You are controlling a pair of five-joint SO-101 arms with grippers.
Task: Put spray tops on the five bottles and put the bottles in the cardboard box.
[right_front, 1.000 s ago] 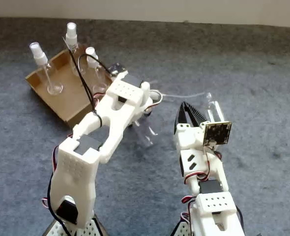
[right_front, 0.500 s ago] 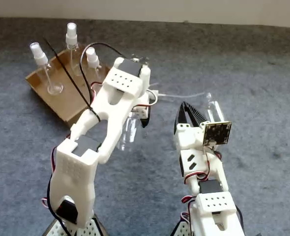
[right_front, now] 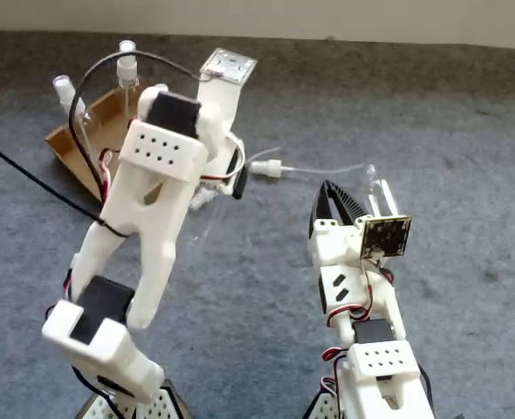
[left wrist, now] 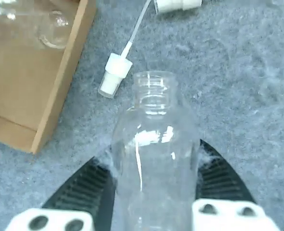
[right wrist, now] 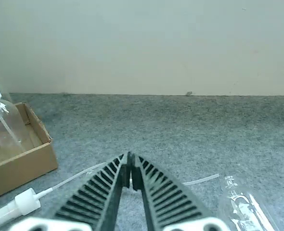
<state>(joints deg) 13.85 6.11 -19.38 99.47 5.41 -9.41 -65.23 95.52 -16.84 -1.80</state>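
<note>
- Left wrist view: a clear bottle (left wrist: 154,144) with a bare, open neck is clamped between the black fingers (left wrist: 84,185) of the left gripper (left wrist: 154,161), above the grey carpet (left wrist: 248,96).
- One spray top (left wrist: 114,77) lies on the carpet just beyond the bottle's neck, close beside the cardboard box (left wrist: 60,91); a second spray top (left wrist: 178,4) lies farther off.
- Capped bottles (right_front: 127,52) stand upright in the box.
- The right gripper (right wrist: 131,174) has its jaws pressed together, holding nothing.
- Another uncapped bottle (right wrist: 243,207) lies on its side beside it; whether the pale marks on its glass are print or glare cannot be told.
</note>
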